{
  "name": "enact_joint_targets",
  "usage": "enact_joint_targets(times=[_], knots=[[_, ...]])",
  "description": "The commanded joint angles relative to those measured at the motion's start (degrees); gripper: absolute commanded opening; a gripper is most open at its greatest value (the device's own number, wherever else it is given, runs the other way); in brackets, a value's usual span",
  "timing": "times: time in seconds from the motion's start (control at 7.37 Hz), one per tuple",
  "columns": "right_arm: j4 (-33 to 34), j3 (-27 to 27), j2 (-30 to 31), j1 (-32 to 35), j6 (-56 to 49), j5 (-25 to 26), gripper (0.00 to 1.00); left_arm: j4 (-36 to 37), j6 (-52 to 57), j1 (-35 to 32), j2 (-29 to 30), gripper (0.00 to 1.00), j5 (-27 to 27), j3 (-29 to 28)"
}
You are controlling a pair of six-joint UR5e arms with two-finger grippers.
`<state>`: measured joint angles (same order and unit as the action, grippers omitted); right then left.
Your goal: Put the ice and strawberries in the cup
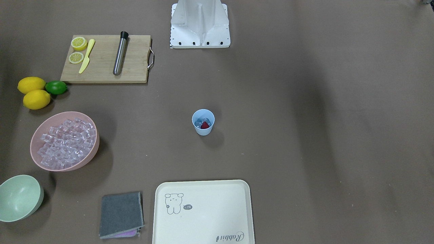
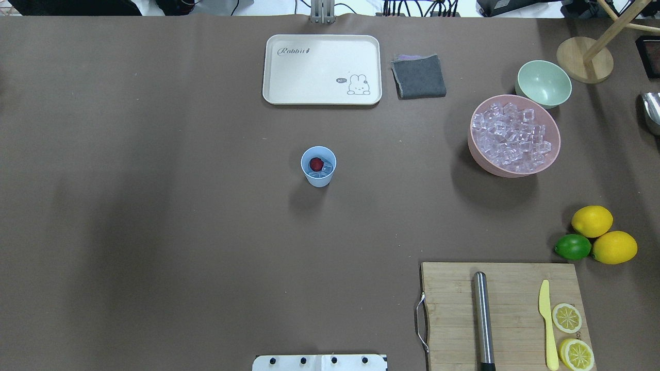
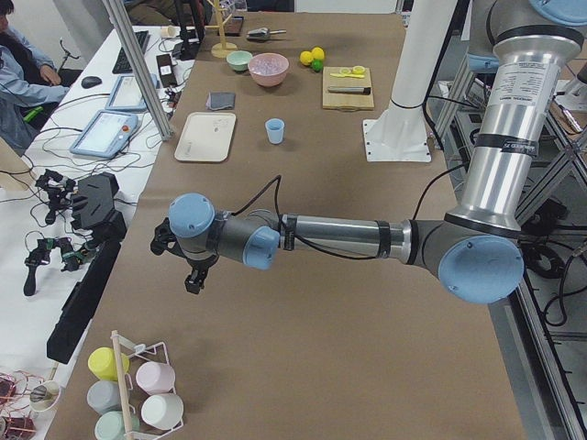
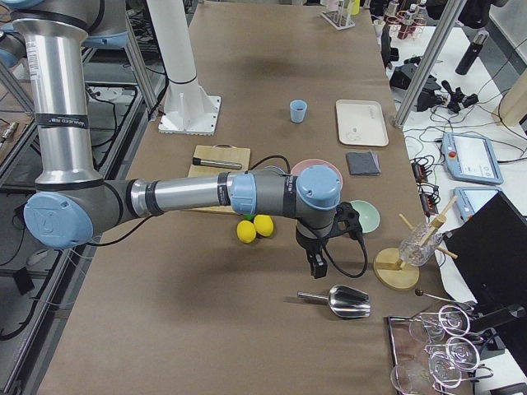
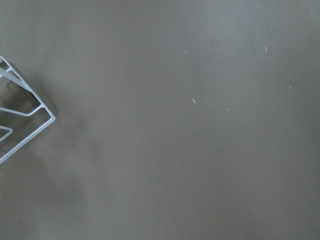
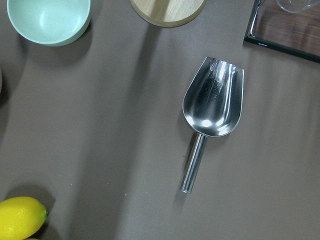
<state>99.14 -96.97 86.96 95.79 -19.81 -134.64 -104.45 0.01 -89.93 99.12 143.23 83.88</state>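
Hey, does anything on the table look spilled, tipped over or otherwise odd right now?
Nothing stands out. The cup stands upright with the strawberry and ice inside, the pink bowl holds its cubes, and no spill shows around either.

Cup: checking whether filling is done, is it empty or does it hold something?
Not empty. The upright cup holds a red strawberry with clear ice cubes, seen in both the overhead and front views.

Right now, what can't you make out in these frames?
Left gripper: shows only in the exterior left view, small; open or shut unclear.
Right gripper: shows only in the exterior right view; same doubt.
Ice in the cup: count unclear, too small, and the strawberry lies on top.
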Motion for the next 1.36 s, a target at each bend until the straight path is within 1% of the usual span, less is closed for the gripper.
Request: enact_joint_targets(times=[0.0,0.14,0.27,0.81,0.95,1.09,1.22], knots=[[0.0,-0.1,0.0,-0.1,0.1,0.2,0.99,0.2,-0.3,-0.2,-0.6,0.97,0.2,2.2],[0.0,0.2,-0.4,0.0,0.0,0.5,0.99,0.3,-0.4,-0.1,-0.3,0.97,-2.1,2.2],[0.0,0.4,-0.4,0.0,-0.2,0.6,0.99,0.0,-0.4,-0.1,-0.4,0.97,-2.9,2.5],[0.1,-0.7,-1.7,0.0,0.4,0.6,0.99,-0.6,-0.1,0.1,-0.3,0.97,-3.3,3.1],[0.1,-0.7,-1.9,0.0,0.4,0.9,0.99,-1.2,-0.1,0.2,-0.2,0.97,-4.8,3.0],[0.1,-0.3,-1.9,-0.1,0.4,1.5,0.99,-1.3,-0.1,1.1,-0.2,0.97,-11.2,3.1],[0.1,-0.6,-2.2,0.0,0.4,1.1,0.99,-1.1,0.1,1.5,-0.3,0.97,-11.7,2.1]])
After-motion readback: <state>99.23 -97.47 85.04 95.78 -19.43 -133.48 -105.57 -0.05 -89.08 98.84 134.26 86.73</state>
